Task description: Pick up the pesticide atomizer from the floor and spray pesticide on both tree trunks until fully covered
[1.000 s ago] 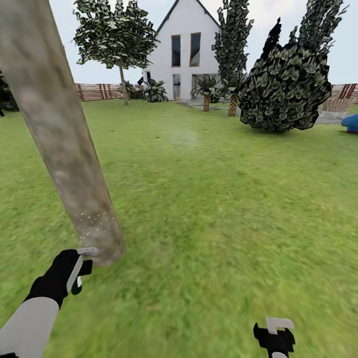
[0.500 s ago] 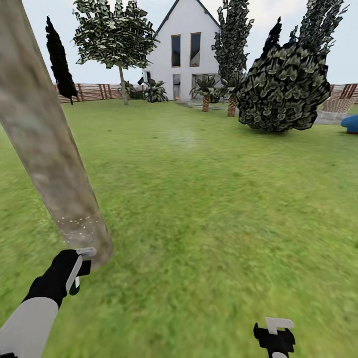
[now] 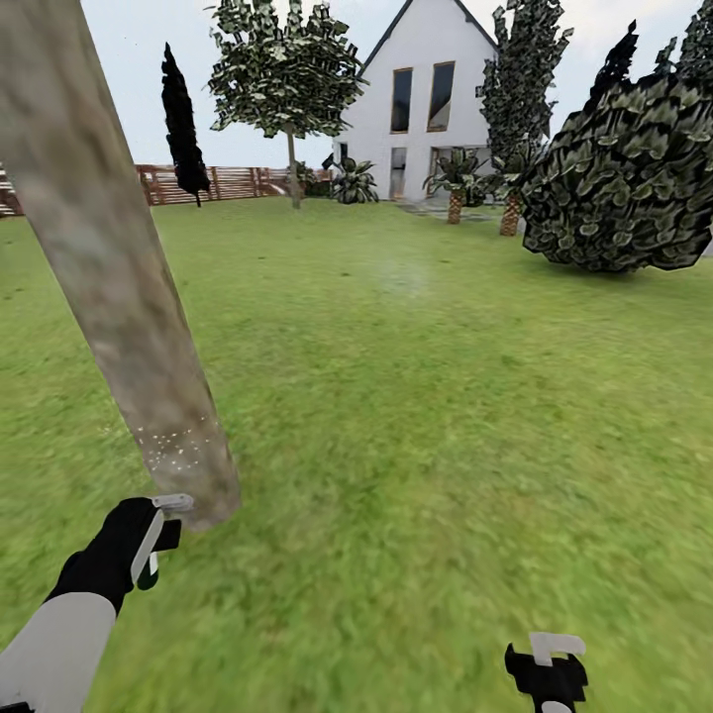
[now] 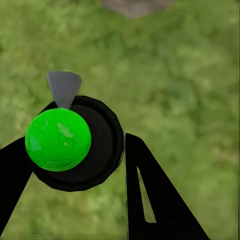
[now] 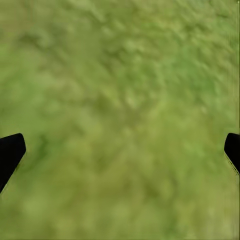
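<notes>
Both tools partly cropped: left tool clamped on pesticide atomizer, right tool spread apart.

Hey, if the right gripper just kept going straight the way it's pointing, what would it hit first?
Most likely the lawn. The right gripper has its jaws spread wide and points at bare grass, with nothing between them. How far off the ground lies cannot be told from the blur.

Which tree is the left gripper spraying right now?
The near one, whose thick grey-brown trunk leans across the head view's left. Pale droplets speckle its base just above the left gripper. The other tree stands far off by the fence.
</notes>
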